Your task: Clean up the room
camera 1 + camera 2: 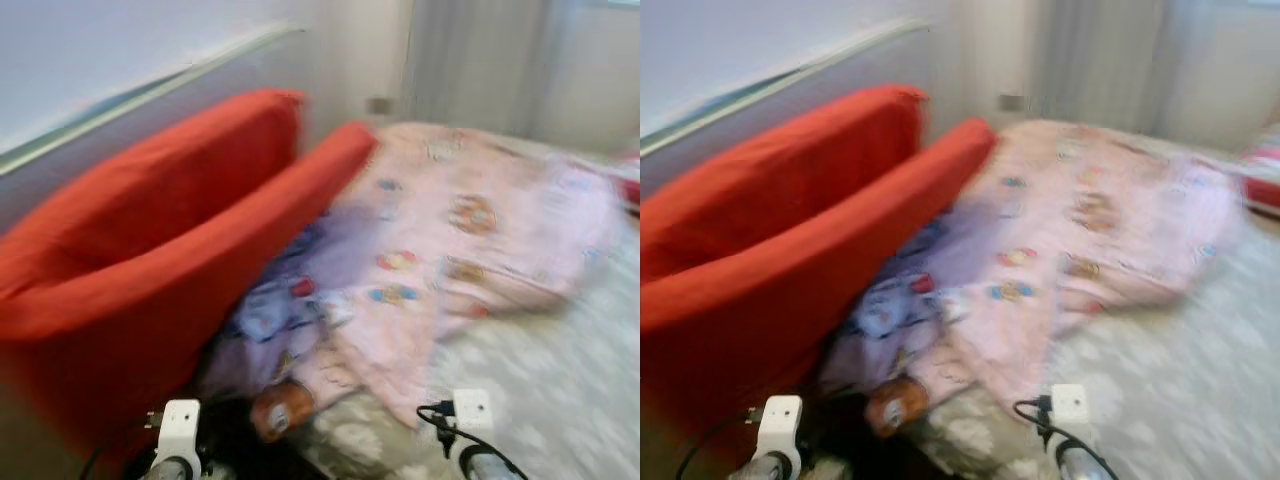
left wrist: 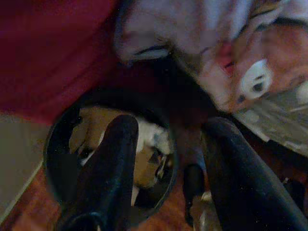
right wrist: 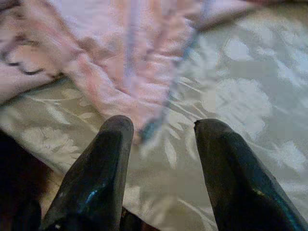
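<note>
- While the head views are blurred, the layout reads clearly: a red folded cushion stands at the left against the wall, tight beside the bed (image 1: 560,390).
- Between the cushion and the bed, low down, the left wrist view shows a dark round waste bin (image 2: 57,159) on the wood floor, with crumpled paper or card inside. It probably serves as the drop point for loose litter.
- Left gripper (image 2: 168,168): it hangs above the bin. Jaws stand wide apart and hold nothing.
- A lilac printed cloth (image 1: 280,310) lies bunched against the red cushion and spills over the bed edge. It is soft, light and limp. It will sag and trail when lifted, so take hold at a thick gathered fold, not at a single thin edge.
- Low on the cloth, at the bed edge, a brown bear print (image 1: 280,412) with a round eye shows on the hanging corner of the fabric.
- A pink patterned blanket (image 1: 460,230) is spread rumpled across the bed. It is bulky but not heavy and may slide on the cover. Pinch a raised ridge near the hem.
- Right gripper (image 3: 161,154): it is poised just above the blanket's edge where that meets the floral bedcover (image 3: 250,101). Jaws are wide and empty.
</note>
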Robot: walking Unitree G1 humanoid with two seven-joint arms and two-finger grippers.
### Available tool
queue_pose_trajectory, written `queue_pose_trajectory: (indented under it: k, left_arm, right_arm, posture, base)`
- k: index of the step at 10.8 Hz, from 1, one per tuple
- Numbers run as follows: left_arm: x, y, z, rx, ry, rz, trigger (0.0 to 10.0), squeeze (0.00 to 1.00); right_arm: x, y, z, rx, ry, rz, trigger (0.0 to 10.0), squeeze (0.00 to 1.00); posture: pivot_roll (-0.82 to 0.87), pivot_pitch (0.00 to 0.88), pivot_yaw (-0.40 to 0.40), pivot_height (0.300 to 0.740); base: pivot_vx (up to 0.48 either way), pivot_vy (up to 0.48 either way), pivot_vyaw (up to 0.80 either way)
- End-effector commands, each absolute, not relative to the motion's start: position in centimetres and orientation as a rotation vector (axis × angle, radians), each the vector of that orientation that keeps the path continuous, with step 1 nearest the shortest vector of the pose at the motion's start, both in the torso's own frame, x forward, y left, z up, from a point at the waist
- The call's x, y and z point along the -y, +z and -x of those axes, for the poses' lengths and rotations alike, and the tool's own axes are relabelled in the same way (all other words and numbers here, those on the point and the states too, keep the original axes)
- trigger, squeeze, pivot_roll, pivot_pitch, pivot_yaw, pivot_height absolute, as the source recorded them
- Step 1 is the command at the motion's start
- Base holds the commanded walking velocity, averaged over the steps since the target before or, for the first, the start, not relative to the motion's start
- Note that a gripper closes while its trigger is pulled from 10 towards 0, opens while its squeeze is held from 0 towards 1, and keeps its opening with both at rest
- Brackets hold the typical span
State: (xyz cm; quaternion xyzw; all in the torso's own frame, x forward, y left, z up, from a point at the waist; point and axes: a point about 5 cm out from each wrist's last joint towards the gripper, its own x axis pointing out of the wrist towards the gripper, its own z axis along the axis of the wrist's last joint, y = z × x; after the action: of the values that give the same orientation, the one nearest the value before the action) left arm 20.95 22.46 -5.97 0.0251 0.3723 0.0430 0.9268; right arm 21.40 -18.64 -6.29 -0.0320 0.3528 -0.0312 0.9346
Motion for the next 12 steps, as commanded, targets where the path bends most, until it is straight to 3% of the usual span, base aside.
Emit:
queue_pose_trajectory:
  k: [1, 3, 12]
  left_arm:
    - [-22.9, -6.2, -20.3, -0.79, 0.098, -0.054, 10.0, 0.0]
    - [-22.8, -6.2, -20.6, -0.787, 0.091, -0.052, 10.0, 0.0]
    - [-23.0, -6.2, -20.5, -0.784, 0.099, -0.047, 10.0, 0.0]
  right_arm:
    - [18.1, -6.4, -21.3, -0.729, -0.05, 0.048, 10.0, 0.0]
    - [18.1, -6.5, -21.2, -0.736, -0.045, 0.052, 10.0, 0.0]
    - [17.8, -5.9, -22.2, -0.689, -0.044, 0.026, 10.0, 0.0]
  posture:
    - [0.1, 0.0, 0.054, 0.74]
    - [0.09, 0.0, 0.06, 0.74]
    - [0.09, 0.042, 0.059, 0.74]
  base:
    - [0.0, 0.0, 0.68]
    - [0.0, 0.0, 0.48]
    - [0.0, 0.0, 0.09]
